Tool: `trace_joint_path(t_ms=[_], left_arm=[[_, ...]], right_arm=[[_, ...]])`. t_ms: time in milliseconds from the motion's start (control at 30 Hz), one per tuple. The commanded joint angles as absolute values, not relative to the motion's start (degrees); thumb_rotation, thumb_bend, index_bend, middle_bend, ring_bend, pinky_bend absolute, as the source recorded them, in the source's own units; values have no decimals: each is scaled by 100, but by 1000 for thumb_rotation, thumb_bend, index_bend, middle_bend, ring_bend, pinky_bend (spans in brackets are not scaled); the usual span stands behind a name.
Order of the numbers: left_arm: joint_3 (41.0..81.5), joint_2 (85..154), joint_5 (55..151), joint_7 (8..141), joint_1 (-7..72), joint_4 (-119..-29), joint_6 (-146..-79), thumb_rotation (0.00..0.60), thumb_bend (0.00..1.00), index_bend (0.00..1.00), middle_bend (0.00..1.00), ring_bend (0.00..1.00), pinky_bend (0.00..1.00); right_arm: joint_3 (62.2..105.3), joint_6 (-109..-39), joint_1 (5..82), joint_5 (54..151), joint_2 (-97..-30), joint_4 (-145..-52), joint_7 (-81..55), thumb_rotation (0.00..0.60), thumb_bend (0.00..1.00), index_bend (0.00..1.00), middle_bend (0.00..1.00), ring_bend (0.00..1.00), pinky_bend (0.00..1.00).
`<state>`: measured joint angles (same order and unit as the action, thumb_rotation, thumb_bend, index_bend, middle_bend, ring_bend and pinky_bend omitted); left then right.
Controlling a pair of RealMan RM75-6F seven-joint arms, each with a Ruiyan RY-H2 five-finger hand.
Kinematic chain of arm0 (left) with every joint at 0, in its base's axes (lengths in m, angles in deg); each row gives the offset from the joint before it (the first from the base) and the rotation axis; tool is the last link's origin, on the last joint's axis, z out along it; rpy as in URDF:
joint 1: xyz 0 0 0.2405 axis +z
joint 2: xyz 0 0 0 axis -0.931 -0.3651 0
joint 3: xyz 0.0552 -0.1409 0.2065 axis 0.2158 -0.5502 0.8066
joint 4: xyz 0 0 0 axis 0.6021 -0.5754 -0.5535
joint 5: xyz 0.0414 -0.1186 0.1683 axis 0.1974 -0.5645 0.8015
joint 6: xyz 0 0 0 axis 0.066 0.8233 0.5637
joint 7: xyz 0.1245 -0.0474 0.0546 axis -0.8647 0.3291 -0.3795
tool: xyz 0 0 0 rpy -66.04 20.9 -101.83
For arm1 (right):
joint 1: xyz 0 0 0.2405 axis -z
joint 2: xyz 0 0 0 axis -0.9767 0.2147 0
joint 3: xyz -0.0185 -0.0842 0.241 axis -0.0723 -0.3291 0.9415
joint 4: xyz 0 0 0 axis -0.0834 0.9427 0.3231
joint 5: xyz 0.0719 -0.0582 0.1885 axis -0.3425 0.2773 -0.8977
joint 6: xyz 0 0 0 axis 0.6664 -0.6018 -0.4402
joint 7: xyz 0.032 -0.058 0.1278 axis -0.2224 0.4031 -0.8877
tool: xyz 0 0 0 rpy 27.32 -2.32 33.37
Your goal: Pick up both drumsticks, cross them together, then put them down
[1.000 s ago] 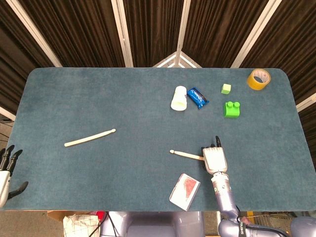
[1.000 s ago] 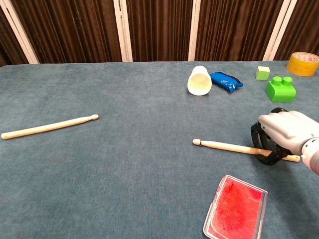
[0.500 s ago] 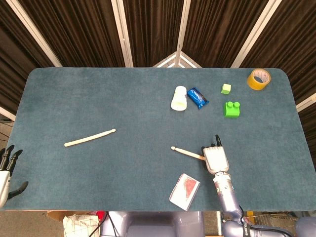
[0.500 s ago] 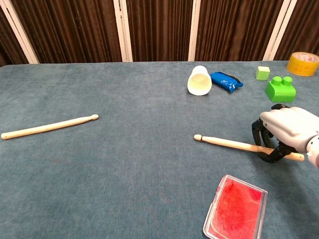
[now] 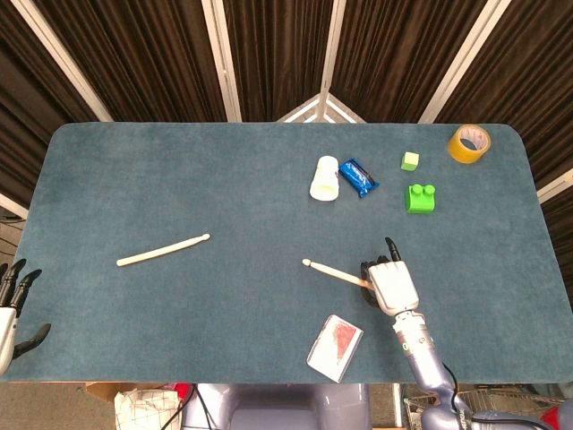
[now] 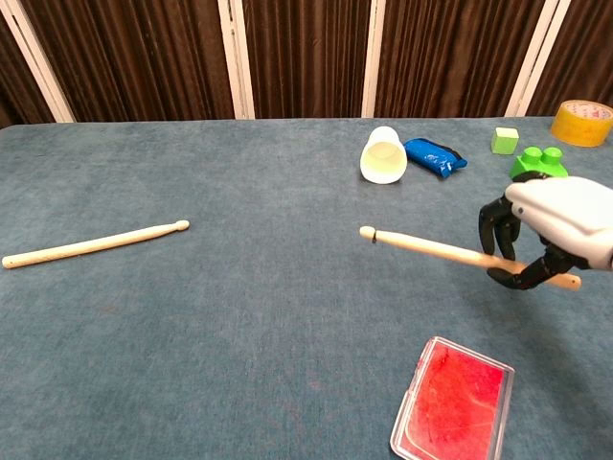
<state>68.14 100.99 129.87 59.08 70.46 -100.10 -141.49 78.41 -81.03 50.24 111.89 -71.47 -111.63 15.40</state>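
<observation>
Right hand (image 6: 556, 230) pinching drumstick (image 6: 431, 249) clear off blue table (image 5: 179, 179); left hand (image 5: 13, 305) spread, off table edge. Dark curtains (image 5: 277, 54) behind.

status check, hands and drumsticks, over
Right hand grips one drumstick, tip raised off the table. Left hand open, off the table's left edge. Second drumstick flat on the cloth. Red case lies near the right hand.

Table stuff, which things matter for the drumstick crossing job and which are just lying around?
Job: held drumstick in right robot hand; other drumstick; left robot hand, idle.

Lying about: cup, blue packet, green cube, green brick, tape, red case.
</observation>
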Motion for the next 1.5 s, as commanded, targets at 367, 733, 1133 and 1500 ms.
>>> trace_joint_path(t_ms=[367, 733, 1133, 1500], left_arm=[[6453, 9436, 12266, 5837, 6658, -10286, -13455, 600, 295, 200, 156, 0, 0], [5962, 8980, 10247, 5311, 5875, -10970, -12055, 600, 294, 226, 217, 0, 21], [5508, 9472, 8104, 4491, 4870, -10487, -11377, 600, 288, 292, 268, 0, 40], [5516, 9963, 7076, 3948, 4056, -9962, -11024, 600, 289, 312, 284, 0, 40]], right_arm=[[8327, -8753, 5029, 12495, -6031, -11740, -670, 600, 447, 693, 625, 423, 10], [8543, -8778, 4907, 12790, -5549, -11829, -1038, 600, 446, 697, 625, 423, 10], [8582, -8884, 4896, 12903, -5499, -11709, -1232, 600, 445, 699, 625, 423, 10], [8643, -8937, 4904, 12839, -5480, -11827, -1104, 600, 446, 699, 625, 423, 11]])
